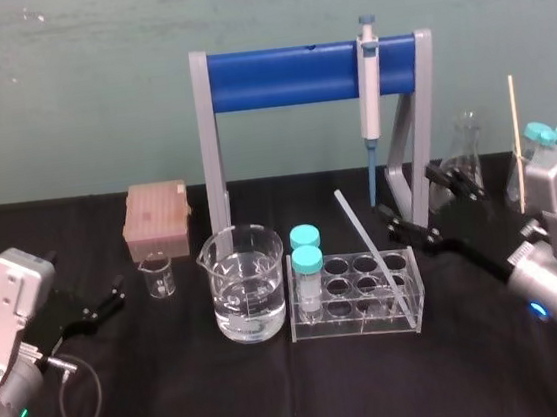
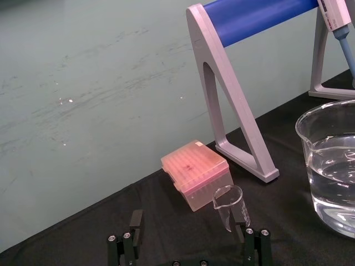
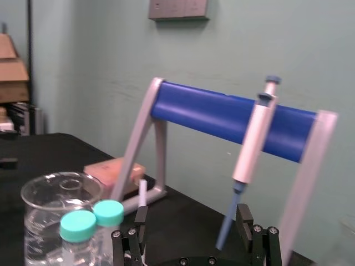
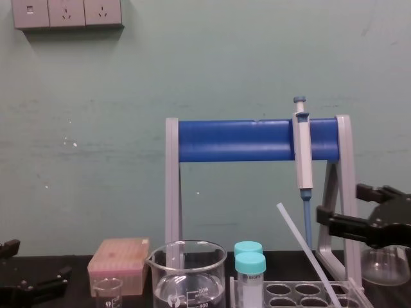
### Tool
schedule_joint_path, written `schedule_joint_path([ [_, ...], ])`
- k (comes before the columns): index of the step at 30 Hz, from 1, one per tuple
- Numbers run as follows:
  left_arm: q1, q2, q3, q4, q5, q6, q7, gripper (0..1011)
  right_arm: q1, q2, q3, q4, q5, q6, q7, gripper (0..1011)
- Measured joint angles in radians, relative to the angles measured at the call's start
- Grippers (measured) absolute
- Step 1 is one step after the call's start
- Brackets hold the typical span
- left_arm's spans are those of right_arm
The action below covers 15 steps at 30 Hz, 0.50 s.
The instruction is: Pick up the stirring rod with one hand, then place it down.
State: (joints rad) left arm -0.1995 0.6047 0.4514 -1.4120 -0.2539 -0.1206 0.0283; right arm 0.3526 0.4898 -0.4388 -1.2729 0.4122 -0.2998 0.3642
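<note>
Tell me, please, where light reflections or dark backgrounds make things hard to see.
Head view: white glints sit on the beaker of water; the glass rod reads clearly against the black cloth, but the open black left claw and right claw almost merge with it. Chest view: the rod looks pale against the green wall, yet traceable.

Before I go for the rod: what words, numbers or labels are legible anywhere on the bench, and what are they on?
"500": faint graduation number on the large beaker, chest view.
"400": the mark just below it on the same beaker.
Small beaker: printed marks, too small to read.
Pipette and pink tip box: no readable text.
</note>
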Motion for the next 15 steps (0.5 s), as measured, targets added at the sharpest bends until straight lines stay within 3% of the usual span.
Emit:
schedule_joint_path([
  [15, 0.000, 0.000, 0.000, 0.000, 0.000, 0.000, 0.000, 1000, 0.154, -0.096, -0.037, 0.199, 0.042, 0.087, 0.217, 1000],
])
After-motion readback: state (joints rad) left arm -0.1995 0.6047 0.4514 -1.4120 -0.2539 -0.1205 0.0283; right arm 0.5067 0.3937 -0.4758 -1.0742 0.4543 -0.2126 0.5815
